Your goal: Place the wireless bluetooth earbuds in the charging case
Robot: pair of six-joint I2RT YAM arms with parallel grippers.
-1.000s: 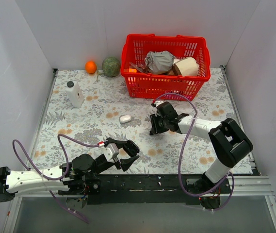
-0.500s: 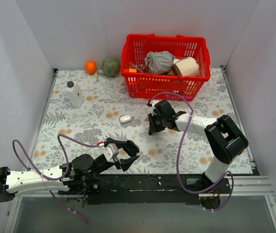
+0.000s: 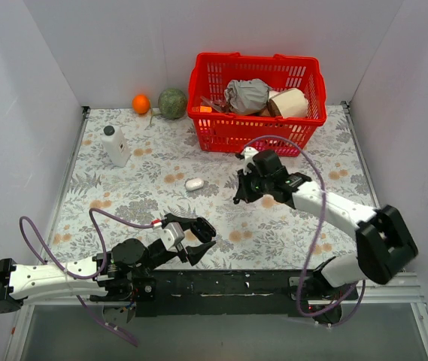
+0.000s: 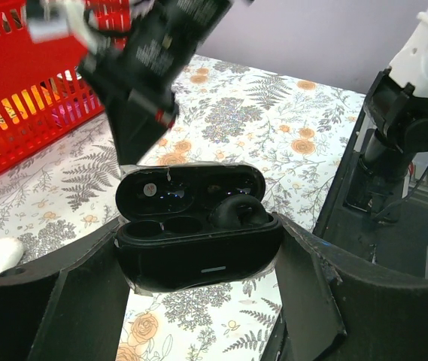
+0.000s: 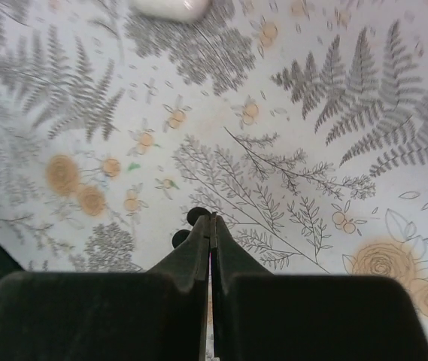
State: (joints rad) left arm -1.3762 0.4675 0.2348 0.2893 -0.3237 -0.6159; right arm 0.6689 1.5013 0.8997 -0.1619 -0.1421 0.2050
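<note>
My left gripper (image 3: 201,241) holds an open black charging case (image 4: 198,252) near the table's front edge. One black earbud (image 4: 240,212) sits in the case's right slot; the left slots are empty. My right gripper (image 3: 242,193) is shut above the table's middle, and its tips (image 5: 212,219) pinch a second black earbud (image 5: 196,217), whose two small round ends stick out to the left. The right gripper also shows in the left wrist view (image 4: 142,113), beyond the case.
A small white pebble-shaped case (image 3: 194,183) lies on the cloth left of my right gripper. A red basket (image 3: 206,98) of items stands at the back. A white bottle (image 3: 114,145), an orange (image 3: 141,103) and a green ball (image 3: 172,103) are at the back left.
My right arm has changed posture: its elbow swung out to the right and the wrist rose, while the gripper stays near the same spot. The left arm has not moved.
</note>
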